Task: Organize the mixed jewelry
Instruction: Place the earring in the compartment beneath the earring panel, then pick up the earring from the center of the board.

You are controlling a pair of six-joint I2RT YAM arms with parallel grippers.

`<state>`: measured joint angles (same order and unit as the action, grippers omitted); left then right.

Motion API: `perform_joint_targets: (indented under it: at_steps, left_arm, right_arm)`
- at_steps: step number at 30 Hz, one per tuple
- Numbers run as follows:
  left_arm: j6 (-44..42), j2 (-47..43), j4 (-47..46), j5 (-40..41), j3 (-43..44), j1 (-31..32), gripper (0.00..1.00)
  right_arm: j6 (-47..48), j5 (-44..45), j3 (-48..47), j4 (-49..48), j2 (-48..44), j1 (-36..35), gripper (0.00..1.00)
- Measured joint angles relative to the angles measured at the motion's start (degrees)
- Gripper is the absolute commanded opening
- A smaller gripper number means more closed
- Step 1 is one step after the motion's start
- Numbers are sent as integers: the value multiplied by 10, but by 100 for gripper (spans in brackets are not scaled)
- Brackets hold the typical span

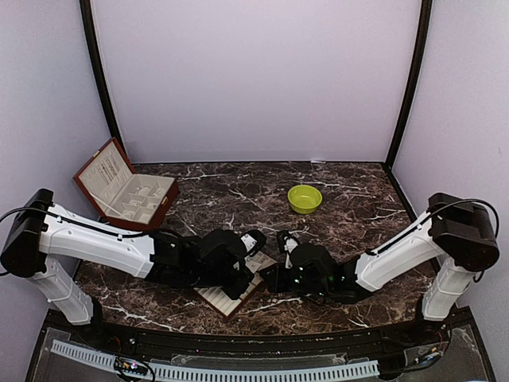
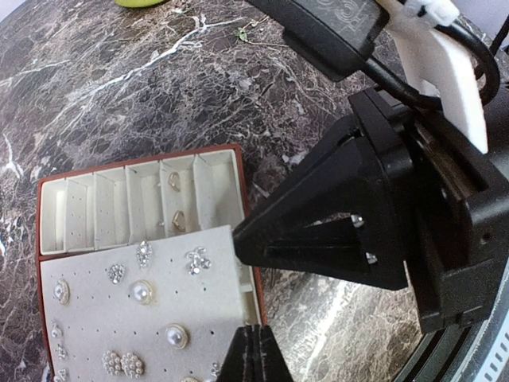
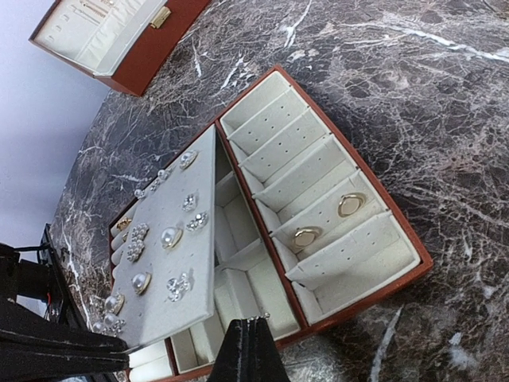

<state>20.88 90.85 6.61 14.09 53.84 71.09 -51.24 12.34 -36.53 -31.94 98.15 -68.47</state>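
The mixed jewelry sits in a small red-rimmed cream tray between both arms. Pearl and crystal studs are pinned to a grey card that tilts above the compartments. Two gold rings stand in the slotted rows. My left gripper is shut, its tips at the card's near right edge. My right gripper is shut with its tips in over the tray's rim, by the card's corner. A tiny glittering piece shows right at its tips; whether it is pinched I cannot tell.
A reddish-brown box stands open at the far left. A green bowl sits right of centre towards the back. Both arms lie low across the near half of the marble table, wrists almost meeting over the tray.
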Motion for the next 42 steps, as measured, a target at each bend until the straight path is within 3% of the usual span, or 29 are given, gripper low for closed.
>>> perform_joint_targets:
  at_steps: [15,20,33,42]
  left_arm:
    - [2,-2,2,0,0,0,0]
    - [3,-3,3,0,0,0,0]
    - [3,-23,4,-1,-3,0,0]
    - [3,-27,5,0,-4,0,0]
  right_arm:
    - [6,-13,-21,-17,37,13,0]
    - [9,-15,-21,-21,37,18,10]
    - [10,-21,-16,-23,32,22,15]
    - [13,-1,38,15,-67,28,29]
